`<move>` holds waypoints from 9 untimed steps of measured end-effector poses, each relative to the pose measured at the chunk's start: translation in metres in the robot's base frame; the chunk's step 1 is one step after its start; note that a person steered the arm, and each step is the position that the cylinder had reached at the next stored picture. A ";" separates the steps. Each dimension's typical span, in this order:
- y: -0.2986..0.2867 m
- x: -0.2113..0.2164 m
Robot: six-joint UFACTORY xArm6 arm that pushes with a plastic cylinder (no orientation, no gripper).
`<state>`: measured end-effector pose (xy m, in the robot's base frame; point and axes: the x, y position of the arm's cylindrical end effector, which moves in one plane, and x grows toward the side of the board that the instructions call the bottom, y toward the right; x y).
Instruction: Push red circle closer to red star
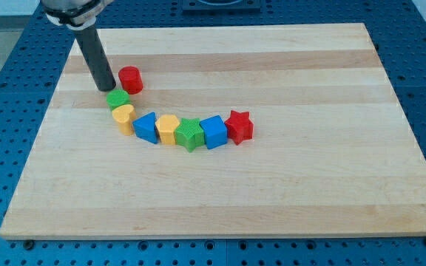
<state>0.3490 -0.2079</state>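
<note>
The red circle [130,79] sits at the view's upper left on the wooden board [287,185]. The red star [239,125] lies at the right end of a curved row of blocks, well to the right of and below the red circle. My tip [105,88] stands just left of the red circle, close to it, and just above the green block [118,99].
The curved row runs from the green block through a yellow heart [125,117], a blue block [146,127], a yellow block [168,128], a green star [189,134] and a blue cube [214,132] to the red star. Blue perforated table surrounds the board.
</note>
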 end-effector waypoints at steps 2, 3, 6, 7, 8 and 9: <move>0.089 -0.013; 0.114 -0.010; 0.081 -0.003; 0.107 0.006; 0.129 0.017; 0.122 0.017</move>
<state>0.3659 -0.0858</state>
